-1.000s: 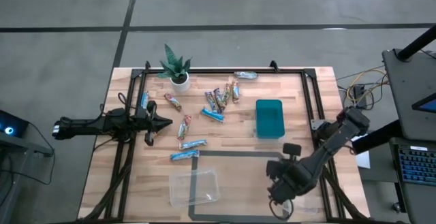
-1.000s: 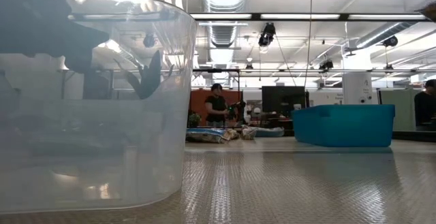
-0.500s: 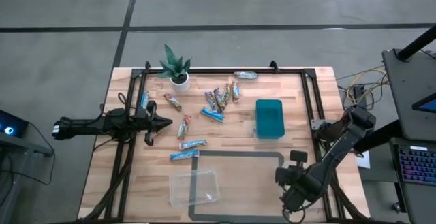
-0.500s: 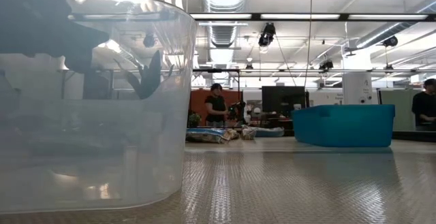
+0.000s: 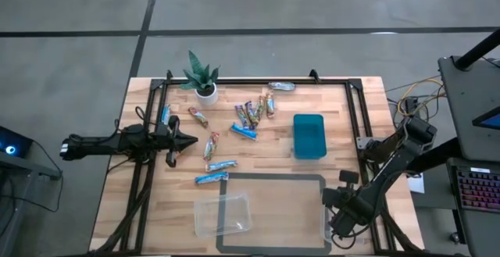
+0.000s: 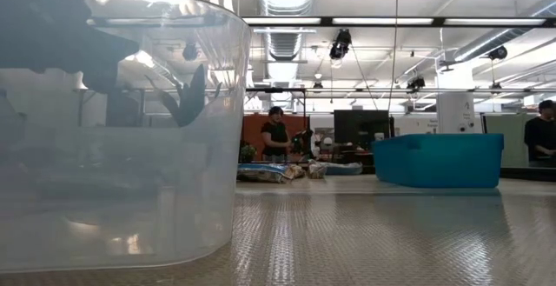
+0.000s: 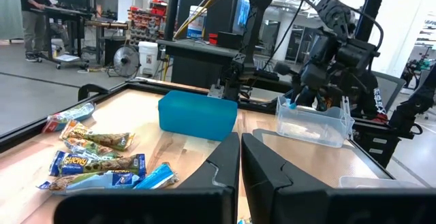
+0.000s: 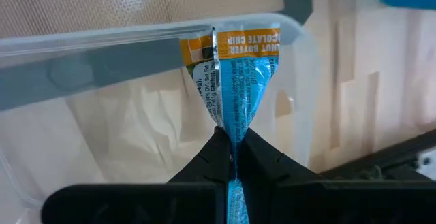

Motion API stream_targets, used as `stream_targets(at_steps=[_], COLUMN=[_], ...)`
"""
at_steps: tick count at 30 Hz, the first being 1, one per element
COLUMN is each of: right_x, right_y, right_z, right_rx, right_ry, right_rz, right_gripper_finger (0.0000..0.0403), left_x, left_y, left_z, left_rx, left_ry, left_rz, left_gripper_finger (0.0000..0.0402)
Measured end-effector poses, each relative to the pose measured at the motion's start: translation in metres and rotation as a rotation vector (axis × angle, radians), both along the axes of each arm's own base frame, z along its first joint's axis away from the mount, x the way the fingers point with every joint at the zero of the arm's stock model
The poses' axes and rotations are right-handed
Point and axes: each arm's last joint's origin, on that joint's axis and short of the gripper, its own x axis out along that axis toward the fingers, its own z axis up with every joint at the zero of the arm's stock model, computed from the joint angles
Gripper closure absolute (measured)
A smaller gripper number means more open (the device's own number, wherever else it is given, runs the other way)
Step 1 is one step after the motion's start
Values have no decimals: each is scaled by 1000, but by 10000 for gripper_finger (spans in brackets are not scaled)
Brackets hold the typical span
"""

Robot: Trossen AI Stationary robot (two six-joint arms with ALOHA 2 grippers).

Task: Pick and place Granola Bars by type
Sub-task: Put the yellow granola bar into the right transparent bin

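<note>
Right wrist view: right end effector (image 8: 231, 157) pinches a blue granola bar (image 8: 235, 81).

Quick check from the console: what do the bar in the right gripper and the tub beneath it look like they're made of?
The blue bar in the right gripper: glossy printed film wrapper, probably plastic; it creases where pinched. The tub: clear, smooth, rigid-looking plastic; the table shows through its wall.

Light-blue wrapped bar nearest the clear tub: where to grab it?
Grip the light-blue wrapped granola bar across its middle, from straight above: it lies flat, apart from others, long edges free. The left hand is nearer; the right hand pinches another blue bar.
</note>
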Motion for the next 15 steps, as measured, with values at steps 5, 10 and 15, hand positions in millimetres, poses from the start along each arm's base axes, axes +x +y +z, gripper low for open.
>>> stream_targets(at_steps=[5,10,15], right_x=[-2,-3,-3], right_y=[-1,-3,-1], right_z=[-12,-23,-31], right_rx=[16,25,60], right_ry=[-2,-7,-11], right_rz=[-2,2,5], right_gripper_finger=[392,392,392], left_x=[0,0,0], left_y=[0,0,0], left_z=[0,0,0], left_rx=[0,0,0], left_ry=[0,0,1], left_rz=[0,0,0], left_gripper_finger=[402,402,402])
